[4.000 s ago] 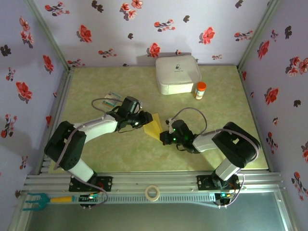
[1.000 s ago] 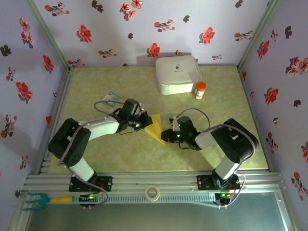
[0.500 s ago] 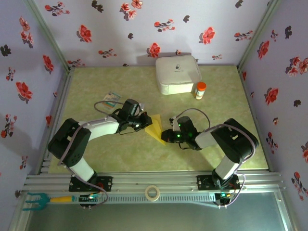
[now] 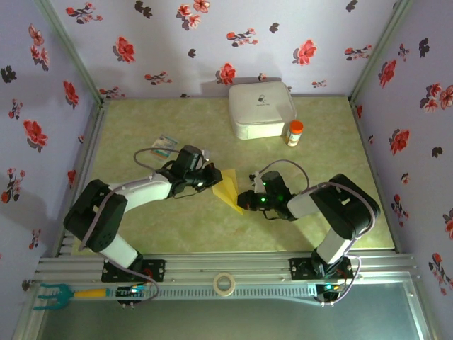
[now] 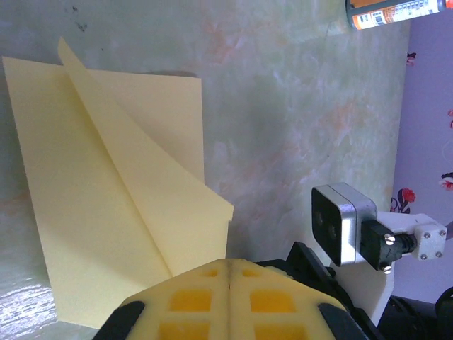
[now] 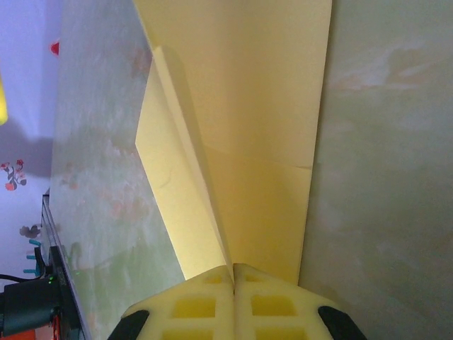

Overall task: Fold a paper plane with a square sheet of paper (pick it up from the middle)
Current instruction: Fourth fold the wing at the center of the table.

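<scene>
The yellow paper [image 4: 228, 187] lies on the green table between my two grippers, folded to a pointed paper plane shape with a raised centre ridge. In the left wrist view the paper [image 5: 106, 177] spreads ahead, and my left gripper [image 5: 230, 263] is shut with its tips over the paper's near edge; I cannot tell whether it holds any paper. From the right wrist the paper [image 6: 248, 106] runs away from my right gripper [image 6: 233, 268], which is shut with the ridge entering the seam between its pads. From above, the left gripper [image 4: 216, 178] and the right gripper [image 4: 243, 199] flank the paper.
A white rounded box [image 4: 260, 108] and an orange-capped bottle [image 4: 294, 132] stand at the back. A teal-and-white card [image 4: 165, 146] lies behind the left arm. A tape roll [image 4: 224, 283] and a teal-headed tool [image 4: 49, 295] rest on the front rail.
The left arm's elbow has swung a little to the left and its gripper has barely moved. Over the longer span the right gripper stayed at the paper's lower end.
</scene>
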Motion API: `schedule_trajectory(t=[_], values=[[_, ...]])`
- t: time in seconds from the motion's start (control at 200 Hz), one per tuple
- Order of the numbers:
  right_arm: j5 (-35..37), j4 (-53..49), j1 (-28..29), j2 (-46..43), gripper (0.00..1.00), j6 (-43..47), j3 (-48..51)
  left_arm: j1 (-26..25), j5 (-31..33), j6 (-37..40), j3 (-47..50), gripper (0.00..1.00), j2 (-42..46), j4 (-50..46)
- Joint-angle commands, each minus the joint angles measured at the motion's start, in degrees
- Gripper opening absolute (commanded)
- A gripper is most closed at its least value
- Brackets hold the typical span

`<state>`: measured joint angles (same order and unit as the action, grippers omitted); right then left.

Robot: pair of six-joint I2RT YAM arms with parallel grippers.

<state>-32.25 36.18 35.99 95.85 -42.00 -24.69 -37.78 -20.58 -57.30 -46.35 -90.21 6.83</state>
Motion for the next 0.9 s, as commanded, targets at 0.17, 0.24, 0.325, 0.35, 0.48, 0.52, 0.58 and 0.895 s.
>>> schedule_trajectory(t=[0.17,0.24,0.325,0.35,0.48,0.52,0.58,0.895], values=[[-2.3,-1.47,-0.39,2.48,0.05,0.51,0.3,0.06,1.25,-0.48,1.56,0.02,2.12,1.69],[-2.3,-1.38,-0.39,2.52,0.05,0.38,0.29,0.08,1.33,-0.57,1.91,0.02,2.64,1.78],[-1.87,-1.54,-0.44,2.24,0.05,0.4,0.35,0.07,1.57,-0.46,2.37,0.02,3.49,1.7],[-1.85,-1.63,-0.49,2.19,0.05,0.49,0.3,0.1,1.72,-0.56,2.54,0.02,3.76,1.78],[-2.09,-1.94,-0.48,2.15,0.05,0.42,0.09,0.16,1.99,-0.72,3.45,0.01,4.26,2.68],[-1.96,-1.86,-0.52,2.21,0.05,0.38,0.09,0.16,1.82,-0.79,3.44,0.01,4.1,2.84],[-1.91,-1.97,-0.48,2.3,0.05,0.37,-0.02,0.17,1.63,-0.59,3.29,0.0,3.93,2.84],[-1.35,-1.04,-0.48,2.23,0.05,-1.07,0.53,-0.01,-1.89,-0.12,1.93,0.0,0.09,4.61]])
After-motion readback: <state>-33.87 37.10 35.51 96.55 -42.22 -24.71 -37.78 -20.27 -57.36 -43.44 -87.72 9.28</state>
